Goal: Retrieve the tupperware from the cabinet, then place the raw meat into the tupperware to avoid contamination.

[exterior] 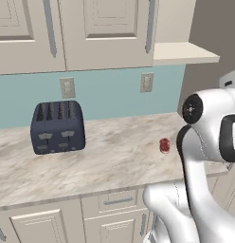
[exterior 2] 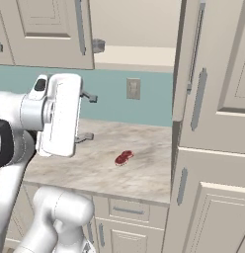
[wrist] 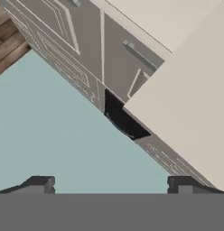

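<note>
No text, label, brand, number or sign can be read anywhere. The dark blue toaster (exterior: 58, 127), the wall outlets (exterior: 67, 88) and the cabinet (exterior: 107, 31) doors all have plain faces. The raw meat (exterior 2: 124, 157) on the desk (exterior: 119, 156) bears no marking.

Beige cabinet (exterior: 107, 33); dark blue toaster (exterior: 58, 127); red raw meat (exterior 2: 124, 157); veined marble counter (exterior: 114, 159); teal backsplash (exterior: 110, 92)

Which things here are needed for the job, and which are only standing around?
Needed: cabinet, standing open with a grey container on its shelf; raw meat on the counter; tool, its fingertips apart.

Only standing around: toaster; wall sockets; drawers.
</note>
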